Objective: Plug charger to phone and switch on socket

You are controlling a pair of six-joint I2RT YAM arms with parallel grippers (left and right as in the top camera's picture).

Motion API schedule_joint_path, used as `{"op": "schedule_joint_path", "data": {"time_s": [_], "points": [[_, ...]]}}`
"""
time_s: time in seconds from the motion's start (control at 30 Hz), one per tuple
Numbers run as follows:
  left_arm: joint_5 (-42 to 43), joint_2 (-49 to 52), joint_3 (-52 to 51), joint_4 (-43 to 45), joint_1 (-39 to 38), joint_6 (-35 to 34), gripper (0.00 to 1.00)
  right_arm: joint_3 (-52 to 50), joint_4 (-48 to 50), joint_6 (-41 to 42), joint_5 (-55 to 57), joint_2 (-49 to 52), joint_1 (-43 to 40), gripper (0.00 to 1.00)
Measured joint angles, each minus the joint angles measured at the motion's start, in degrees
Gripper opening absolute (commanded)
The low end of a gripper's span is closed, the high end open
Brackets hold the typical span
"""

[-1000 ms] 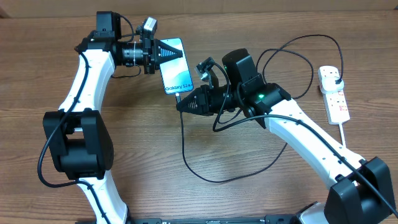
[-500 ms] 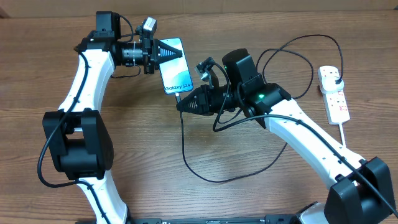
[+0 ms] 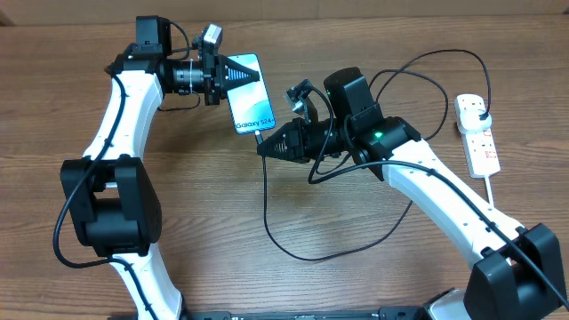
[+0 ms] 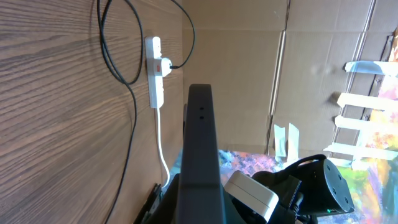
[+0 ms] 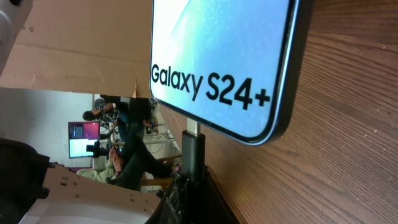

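The phone (image 3: 253, 111) with its glowing light-blue screen is held off the table by my left gripper (image 3: 247, 76), which is shut on its far end. In the left wrist view the phone (image 4: 199, 137) shows edge-on as a dark bar. My right gripper (image 3: 267, 147) is shut on the charger's black connector tip (image 5: 194, 155), which sits against the phone's bottom edge (image 5: 249, 134) with a short metal piece showing between them. The black charger cable (image 3: 267, 218) loops over the table to its plug (image 3: 480, 111) in the white socket (image 3: 480, 142) at the far right.
The socket's thick white cord (image 3: 494, 191) runs toward the table's front right. The cable makes a wide loop (image 3: 427, 80) behind my right arm. The socket also shows in the left wrist view (image 4: 155, 81). A cardboard wall stands beyond the table's far edge.
My right gripper and the cable below it have shifted slightly to the right. The left arm and the phone have not moved.
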Motion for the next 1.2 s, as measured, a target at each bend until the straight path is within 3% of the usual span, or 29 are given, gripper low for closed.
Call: {"op": "schedule_joint_path", "data": {"time_s": [1.2], "points": [[3.0,0.0,0.0,0.7,0.1,-1.2,0.04,-0.1,2.7,-1.0,-1.2,0.0,-0.6,0.04]]}}
